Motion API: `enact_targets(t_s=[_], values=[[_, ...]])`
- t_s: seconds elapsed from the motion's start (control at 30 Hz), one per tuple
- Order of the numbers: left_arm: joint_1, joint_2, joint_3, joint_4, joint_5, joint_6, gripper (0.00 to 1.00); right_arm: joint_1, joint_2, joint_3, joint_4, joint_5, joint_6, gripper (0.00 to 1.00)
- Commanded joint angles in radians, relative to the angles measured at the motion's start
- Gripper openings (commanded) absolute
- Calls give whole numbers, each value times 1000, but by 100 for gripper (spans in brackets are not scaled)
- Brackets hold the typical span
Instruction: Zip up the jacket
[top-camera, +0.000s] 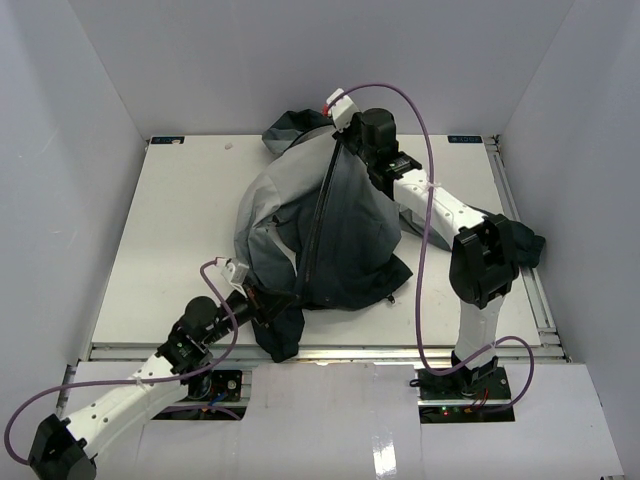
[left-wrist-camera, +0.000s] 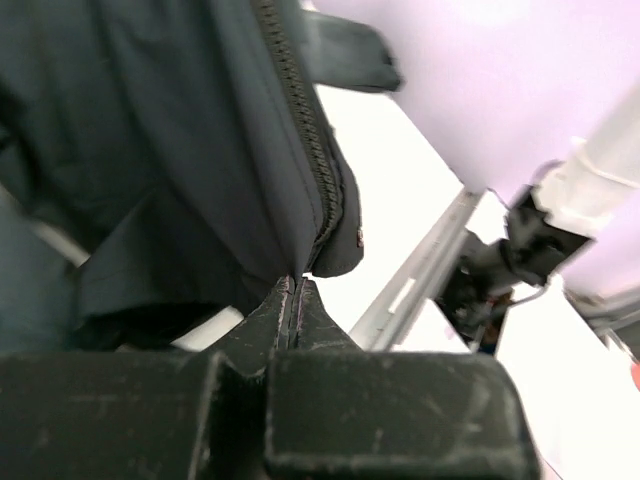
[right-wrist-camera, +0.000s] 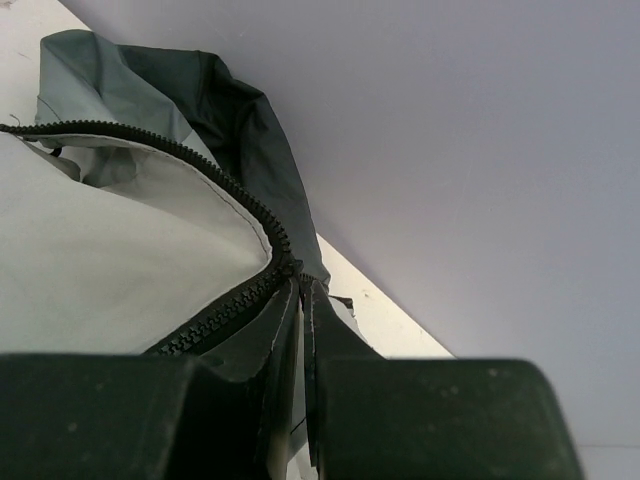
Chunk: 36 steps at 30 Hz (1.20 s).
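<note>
Fading from pale grey to dark charcoal, the jacket (top-camera: 345, 230) sits mid-table (top-camera: 170, 230), stretched into a ridge along its dark zipper (top-camera: 318, 232). The left gripper (top-camera: 258, 298) is clamped on the near hem beside the zipper; the right gripper (top-camera: 347, 138) pinches the far end.

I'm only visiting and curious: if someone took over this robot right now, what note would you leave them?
Left gripper: shut, pinching the jacket hem at the zipper's near end.
Right gripper: shut on the jacket at the zipper's far end, by the collar.
Jacket: bunched on the table, stretched between both grippers.
Done: from above, the zipper reads as one closed line between them.
Left: the right wrist view shows two rows of teeth apart beside the right gripper. Probably check the top, then release.
</note>
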Motion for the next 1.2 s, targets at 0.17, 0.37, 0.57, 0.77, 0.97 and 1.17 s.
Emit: enact_targets(t_s=[0.17,0.37,0.57,0.77,0.97,1.17], values=[[-12,302,-5,407,472,-28,44,-17,-162,-182,414,-75,-81,8],[-12,304,151,146,180,35,59,3,-294,-348,471,-167,-78,8],[-12,287,340,-95,-59,113,74,38,-356,-386,390,-262,-73,8],[-12,485,549,-136,-138,222,76,144,-433,-504,404,-265,-63,8],[-12,661,656,-143,-257,284,75,266,-497,-602,447,-208,-64,8],[-12,719,640,-138,-304,299,59,326,-506,-623,436,-177,-81,8]])
